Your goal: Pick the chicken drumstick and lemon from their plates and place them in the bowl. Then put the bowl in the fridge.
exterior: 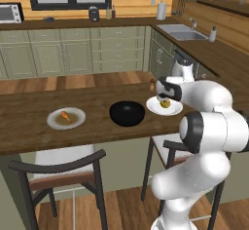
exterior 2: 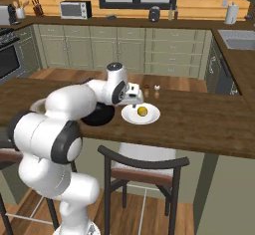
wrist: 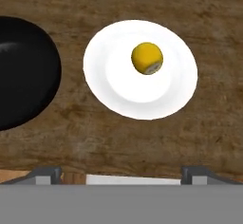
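The lemon [wrist: 147,58] lies on the white plate [wrist: 118,88], a little right of its centre. My gripper [wrist: 122,174] hangs open above that plate with nothing between its fingers. From the base views the hand [exterior: 164,96] hovers just over the lemon [exterior: 165,104] on the counter's right part. The black bowl [exterior: 127,113] sits to the left of the white plate [exterior: 176,109]. Further left, the chicken drumstick [exterior: 64,116] rests on the grey-rimmed plate [exterior: 52,122]. The fridge is out of view.
Two small shakers [exterior 2: 147,87] stand just behind the white plate [exterior 2: 152,117]. Chairs [exterior: 63,168] are tucked under the counter's near edge. A sink [exterior: 182,31] is set in the far right counter. The arm partly hides the bowl [exterior 2: 97,117].
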